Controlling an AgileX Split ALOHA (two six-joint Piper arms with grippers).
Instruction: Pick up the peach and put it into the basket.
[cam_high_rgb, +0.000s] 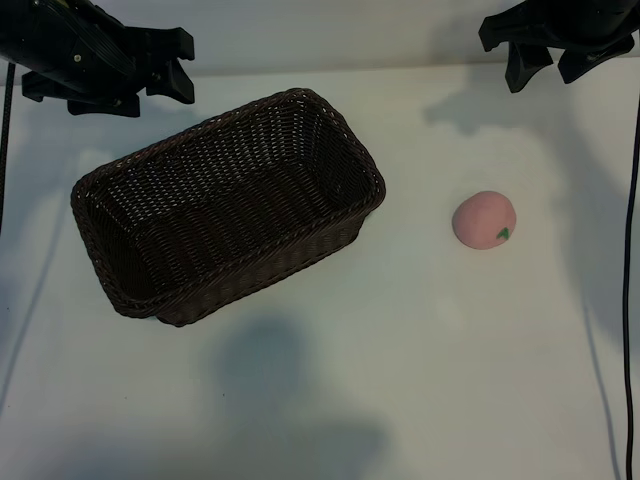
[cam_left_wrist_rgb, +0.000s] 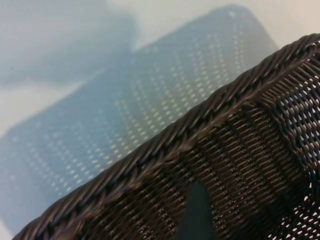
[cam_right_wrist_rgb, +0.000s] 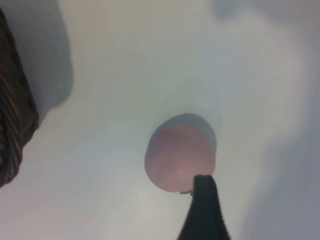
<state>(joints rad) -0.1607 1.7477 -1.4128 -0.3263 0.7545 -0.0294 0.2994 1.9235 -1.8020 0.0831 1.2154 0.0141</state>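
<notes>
On the white tabletop (cam_high_rgb: 420, 380), the basket (cam_high_rgb: 228, 205) lies with its long axis diagonal; the peach (cam_high_rgb: 485, 219) sits well apart, leaf mark facing the view's lower right. Both claws, left (cam_high_rgb: 170, 70) and right (cam_high_rgb: 560, 62), stand apart, empty.

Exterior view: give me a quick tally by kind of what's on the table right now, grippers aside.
Peach: 1, on the bare table, to the right of the basket
Basket: 1, nothing in it
Total: 2

Both arms are matte black and angular, with thin black cables (cam_high_rgb: 631, 280) trailing alongside.
</notes>
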